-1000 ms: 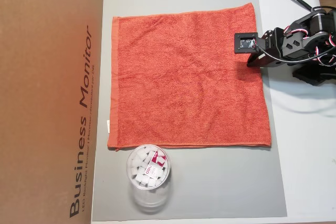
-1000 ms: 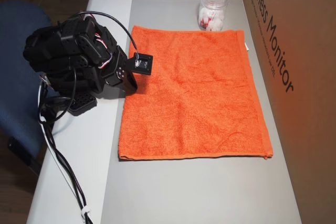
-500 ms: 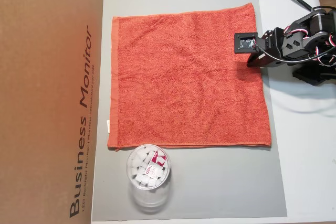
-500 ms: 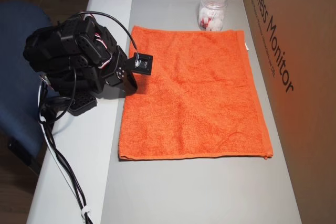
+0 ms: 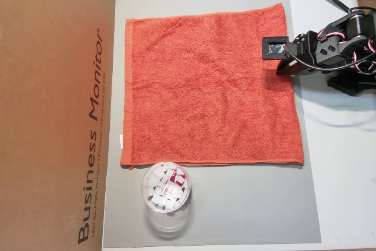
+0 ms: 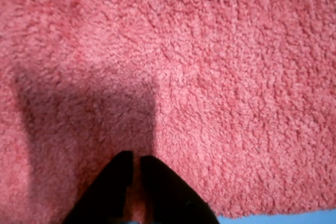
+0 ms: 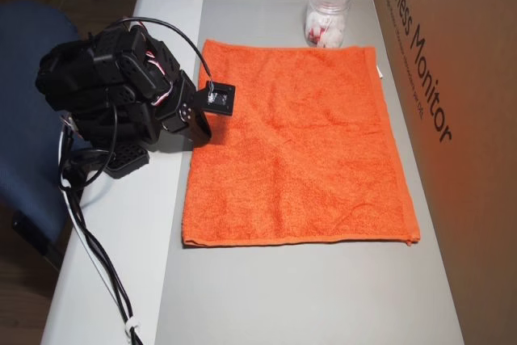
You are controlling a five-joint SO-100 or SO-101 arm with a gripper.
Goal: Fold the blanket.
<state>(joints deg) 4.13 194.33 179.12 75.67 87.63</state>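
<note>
- Blanket [image 5: 211, 86]: I log it flat, unfolded on the grey mat [image 5: 247, 210], unchanged over the last second.
- Gripper [image 6: 135, 163]: at the blanket's arm-side edge, fingers nearly together, nothing visibly pinched.
- Fold: not started, I judge.

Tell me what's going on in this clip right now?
A single robot arm is set to fold the blanket, which lies spread flat and unfolded on a grey mat. The gripper sits low over the blanket's edge nearest the arm, its fingertips almost together with only a thin gap. No fold has been made yet. A clear tub stands just off one blanket edge, beside a cardboard box.
</note>
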